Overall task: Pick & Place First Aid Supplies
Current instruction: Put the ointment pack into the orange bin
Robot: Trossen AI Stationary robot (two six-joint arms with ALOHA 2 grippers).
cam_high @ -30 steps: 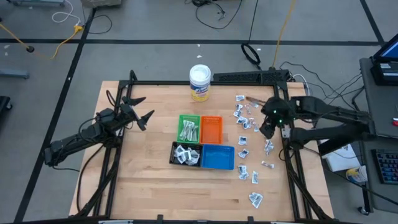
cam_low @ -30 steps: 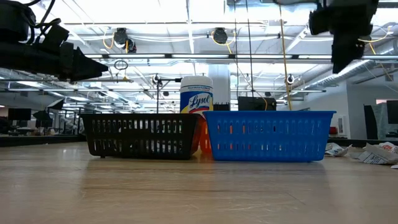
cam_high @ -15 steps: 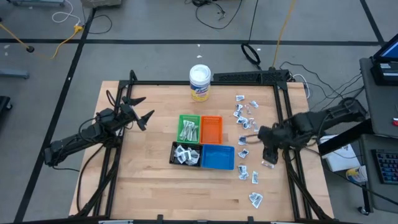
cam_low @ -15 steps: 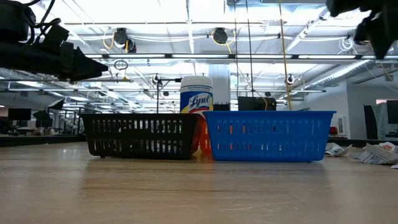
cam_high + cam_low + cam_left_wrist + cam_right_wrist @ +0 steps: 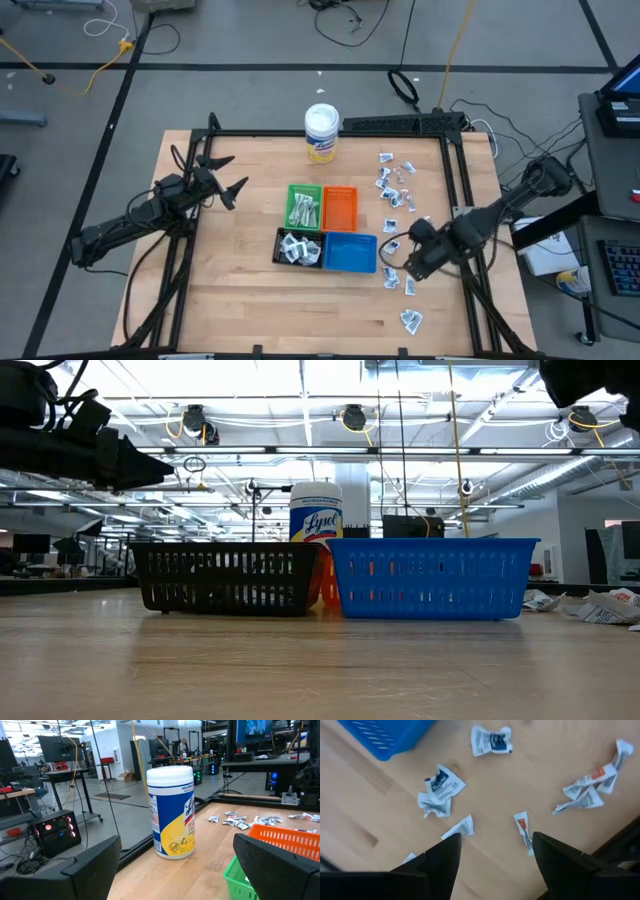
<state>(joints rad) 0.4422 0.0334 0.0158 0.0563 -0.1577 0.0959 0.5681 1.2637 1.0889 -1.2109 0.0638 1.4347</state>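
Tub [image 5: 171,811] upright on table [image 5: 200,865], packets [image 5: 235,820] beyond

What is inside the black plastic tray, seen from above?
The black plastic tray holds several small white-grey packets with dark print, piled together. The packets cover most of its floor, so anything lying under them cannot be seen.

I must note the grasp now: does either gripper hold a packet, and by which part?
Nothing is held. The right gripper hangs open above the loose white-grey printed packets beside the blue plastic tray; the left gripper waits open, empty.
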